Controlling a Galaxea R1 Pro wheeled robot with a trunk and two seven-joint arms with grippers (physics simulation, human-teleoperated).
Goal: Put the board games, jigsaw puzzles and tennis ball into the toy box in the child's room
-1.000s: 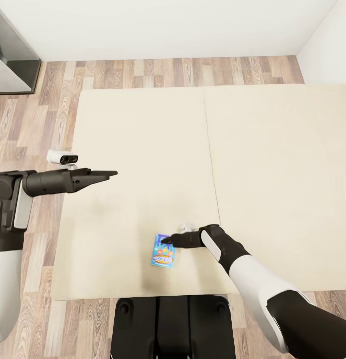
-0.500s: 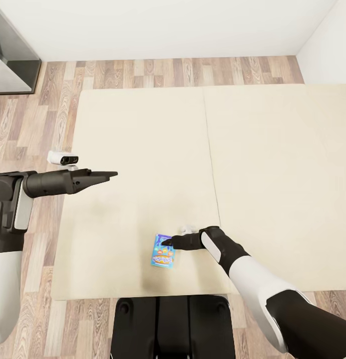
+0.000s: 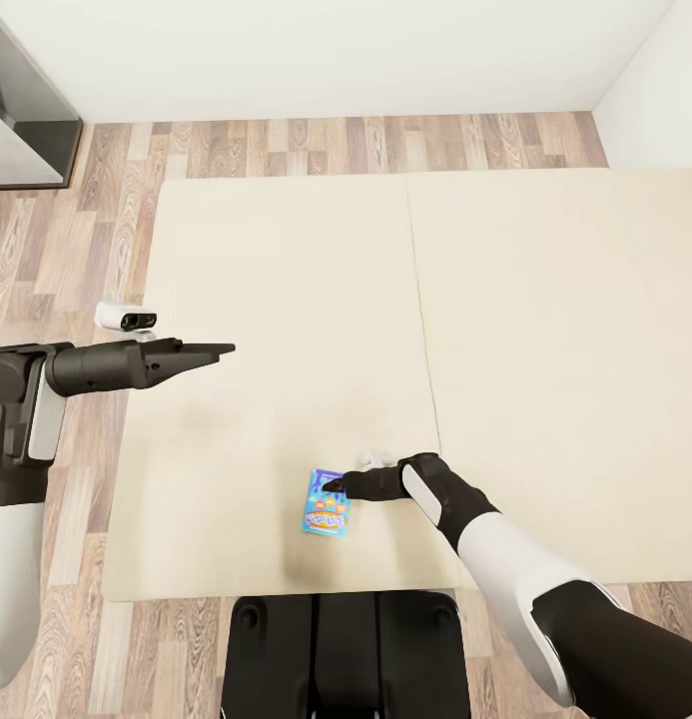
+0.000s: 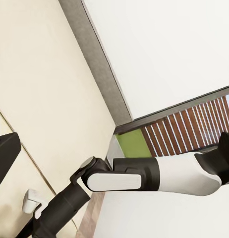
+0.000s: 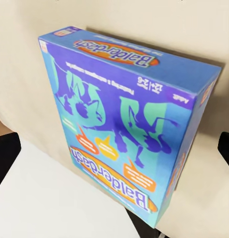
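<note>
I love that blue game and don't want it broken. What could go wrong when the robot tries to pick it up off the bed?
The blue game box lies flat on the bed, so the right gripper may struggle to get a finger under it and could just push it along. It also lies near the bed's front edge, so a push might slide it toward the floor. If only one end is pinched, the box might tilt and slip out.

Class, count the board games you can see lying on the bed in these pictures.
1. A blue board game lies on the bed near its front edge, at the right gripper's tip.
</note>
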